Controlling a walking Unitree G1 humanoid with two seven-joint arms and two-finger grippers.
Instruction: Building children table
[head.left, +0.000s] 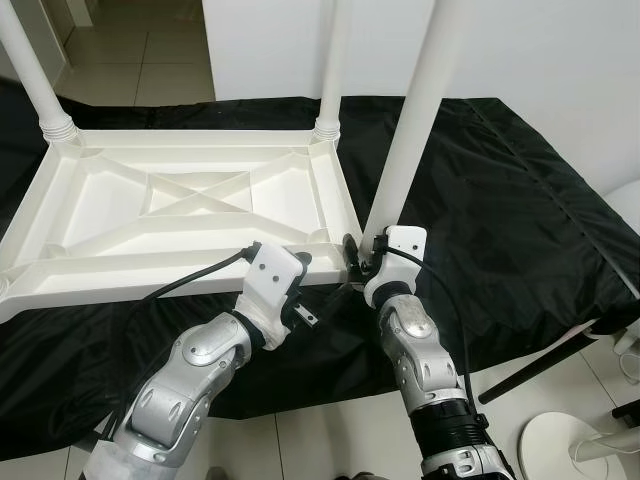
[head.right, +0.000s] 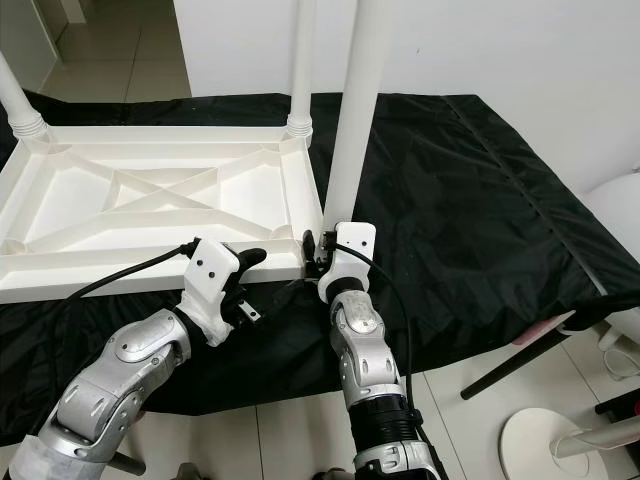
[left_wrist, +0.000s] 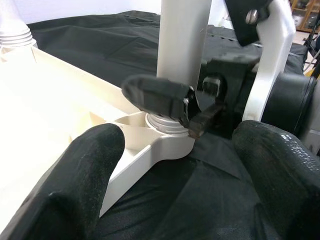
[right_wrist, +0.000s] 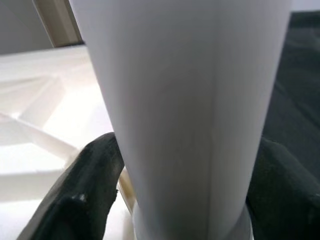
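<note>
The white children's table top (head.left: 110, 235) lies upside down on a black cloth. Two white legs stand in its far corners, one on the left (head.left: 32, 70) and one on the right (head.left: 335, 60). A third leg (head.left: 415, 110) stands upright in the near right corner socket (left_wrist: 167, 137). My right gripper (head.left: 360, 255) is shut on this leg just above the socket, its fingers (right_wrist: 90, 185) pressed on both sides. My left gripper (head.left: 303, 290) is open beside the same corner. One of its fingers (left_wrist: 75, 175) is over the top's near rim, the other over the cloth.
The black cloth (head.left: 500, 200) covers a low surface that ends at the tiled floor (head.left: 330, 430) in front of me. A white wall is behind. A white round stand base (head.left: 570, 440) and a dark rod (head.left: 530, 370) are on the floor at the right.
</note>
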